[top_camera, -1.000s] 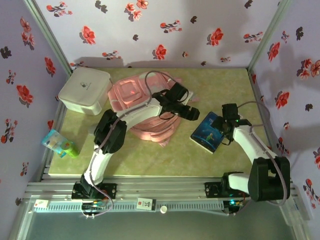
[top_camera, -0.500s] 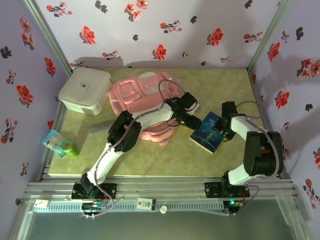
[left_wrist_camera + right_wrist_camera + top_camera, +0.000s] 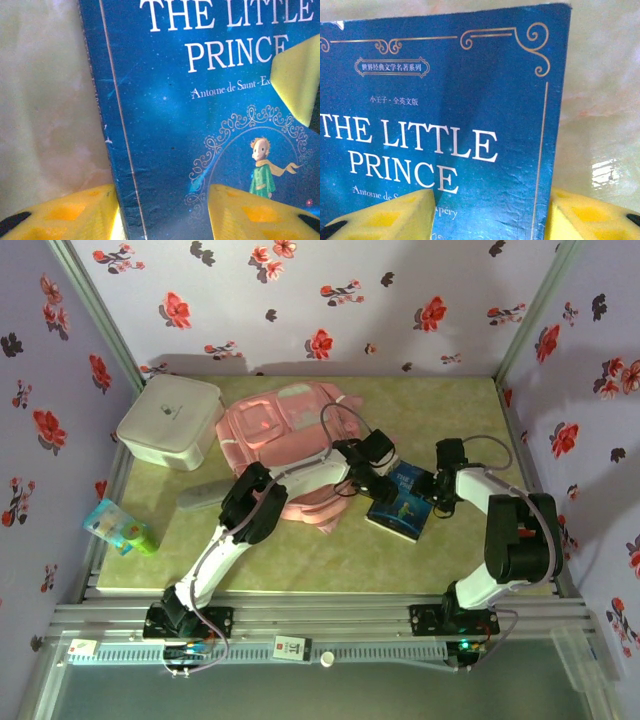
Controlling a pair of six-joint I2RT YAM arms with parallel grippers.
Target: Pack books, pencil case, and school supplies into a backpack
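A dark blue book (image 3: 400,504) titled "The Little Prince" lies flat on the table, right of the pale-pink backpack (image 3: 280,435). My left gripper (image 3: 376,480) is over the book's left side. In the left wrist view its jaws (image 3: 161,212) stand apart across the spine of the book (image 3: 200,125), one finger on the table and one over the cover. My right gripper (image 3: 438,492) is at the book's right side. Its jaws (image 3: 490,215) straddle the right edge of the book (image 3: 445,100) the same way. A right finger (image 3: 300,75) shows on the cover.
A white rounded box (image 3: 170,420) stands at the back left. A grey oblong item (image 3: 203,495) lies left of the backpack. A teal and green packet (image 3: 120,528) lies near the left edge. Frame posts and floral walls close in the table.
Both grippers have narrowed and come in onto the book from either side. The left arm reached right across the backpack. The book has slid left toward the backpack and turned a little.
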